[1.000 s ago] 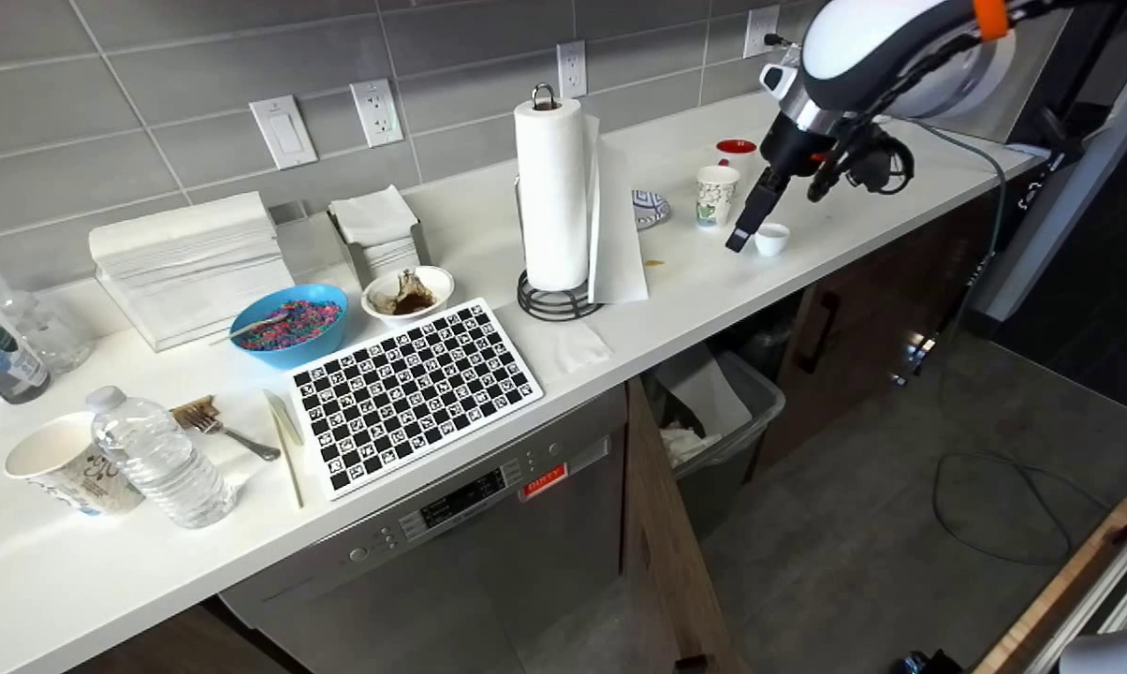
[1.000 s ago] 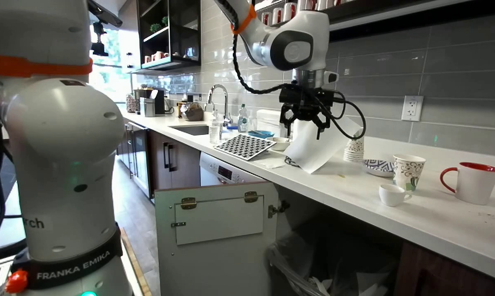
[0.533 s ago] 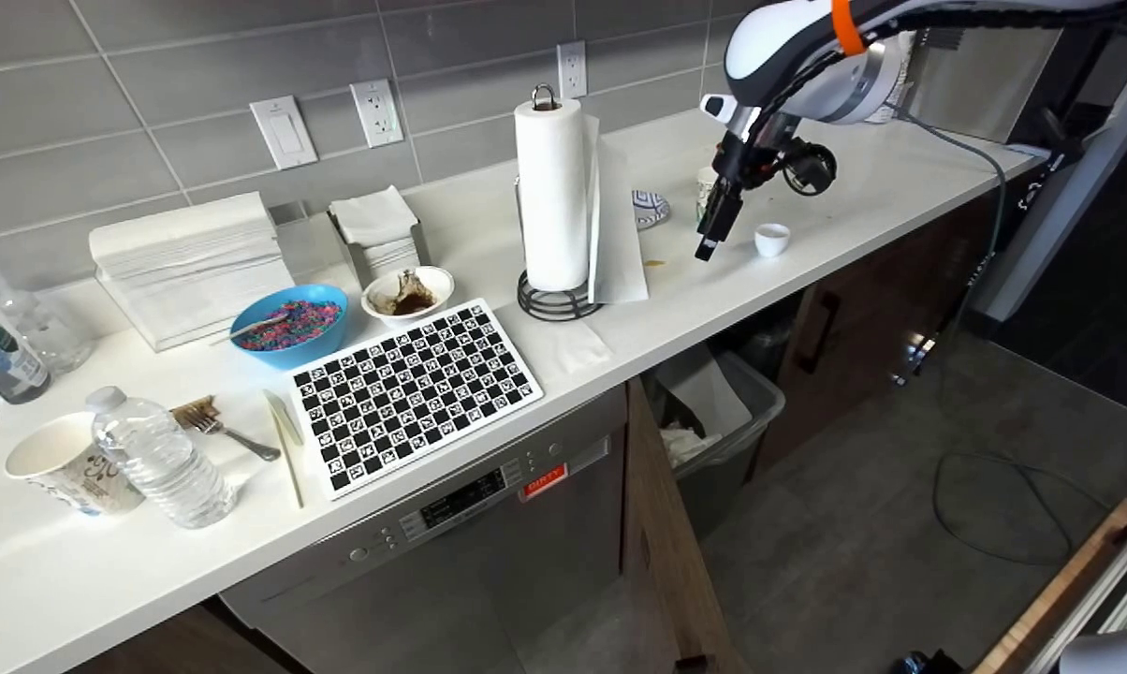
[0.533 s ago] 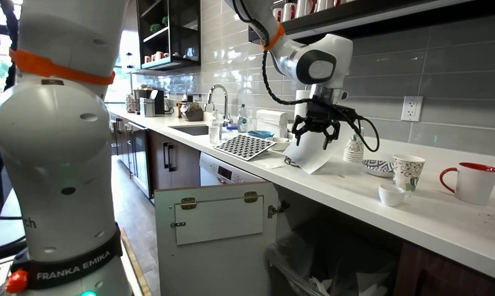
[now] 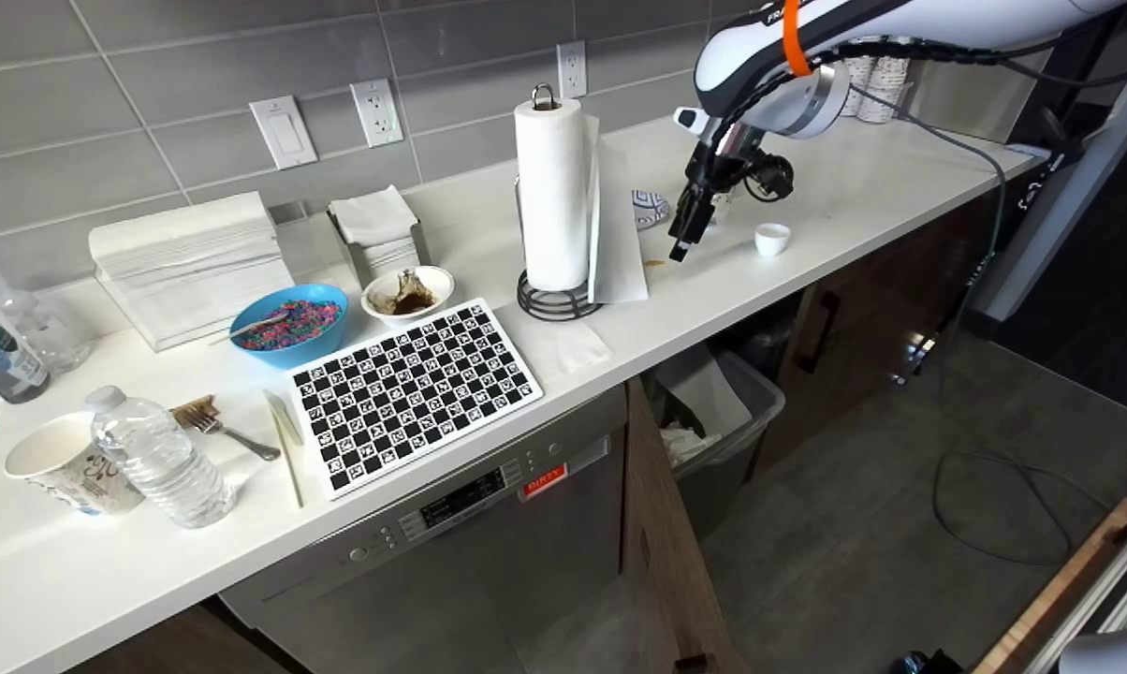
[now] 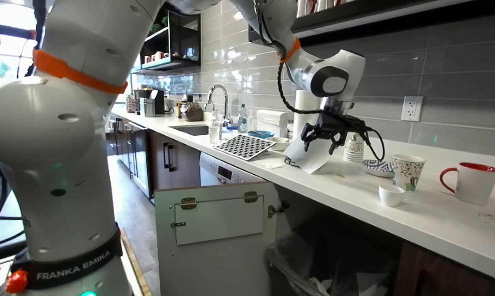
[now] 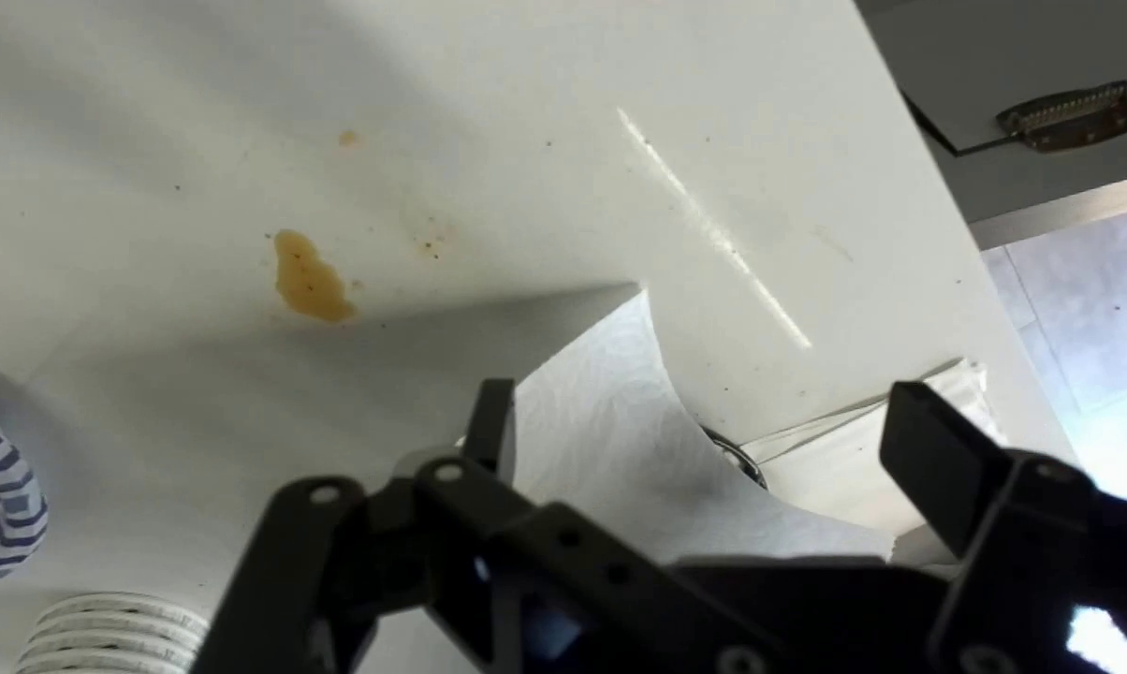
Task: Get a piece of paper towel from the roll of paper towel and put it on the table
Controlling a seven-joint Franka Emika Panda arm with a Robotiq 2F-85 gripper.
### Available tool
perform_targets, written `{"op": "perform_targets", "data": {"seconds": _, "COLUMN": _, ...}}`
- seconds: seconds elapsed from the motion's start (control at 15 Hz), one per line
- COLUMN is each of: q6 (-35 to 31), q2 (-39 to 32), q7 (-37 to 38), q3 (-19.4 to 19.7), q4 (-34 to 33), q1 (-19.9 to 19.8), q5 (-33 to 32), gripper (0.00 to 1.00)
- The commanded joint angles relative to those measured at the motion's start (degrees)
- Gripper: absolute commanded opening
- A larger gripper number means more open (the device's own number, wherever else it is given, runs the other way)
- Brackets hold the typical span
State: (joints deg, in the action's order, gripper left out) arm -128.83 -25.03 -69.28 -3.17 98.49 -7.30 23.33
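Note:
The roll of paper towel [image 5: 551, 197] stands upright on its dark wire holder [image 5: 556, 307] on the table [image 5: 704, 304]. It is partly hidden by the arm in an exterior view [image 6: 305, 105]. The piece of paper towel [image 5: 620, 248] hangs loose from the roll's side down to the table; it also shows in an exterior view [image 6: 311, 158]. My gripper [image 5: 680, 255] is open and empty, tilted, beside the sheet and apart from the roll. In the wrist view my gripper [image 7: 699, 412] has its fingers wide apart, with the sheet [image 7: 610, 440] seen beyond and between them. Contact cannot be told.
A patterned bowl [image 6: 379, 166], stacked paper cups [image 6: 353, 149], a paper cup [image 6: 408, 170], a small white cup [image 6: 392, 195] and a red-rimmed mug [image 6: 477, 183] stand nearby. A flat napkin [image 5: 578, 346] and checkered board [image 5: 414, 398] lie beyond the roll. A cabinet door [image 6: 216, 238] stands open below.
My gripper has moved toward the loose sheet and the roll, lower and more tilted, staying open. The roll and sheet have not visibly moved.

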Motion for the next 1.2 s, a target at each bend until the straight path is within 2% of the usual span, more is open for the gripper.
{"op": "perform_targets", "data": {"seconds": 0.0, "q6": 2.63, "q2": -4.76, "q7": -2.14, "q3": -2.77, "q4": -5.78, "q1": -2.94, "q5": 2.12, "gripper": 1.00}}
{"op": "perform_targets", "data": {"seconds": 0.6, "q6": -0.17, "q2": -11.87, "q7": -8.81, "q3": -6.89, "q4": -12.58, "q1": -6.45, "q5": 6.00, "gripper": 1.00}}
{"op": "perform_targets", "data": {"seconds": 1.13, "q6": 1.20, "q2": -18.26, "q7": -8.41, "q3": -8.36, "q4": -18.85, "q1": -8.56, "q5": 7.37, "gripper": 1.00}}
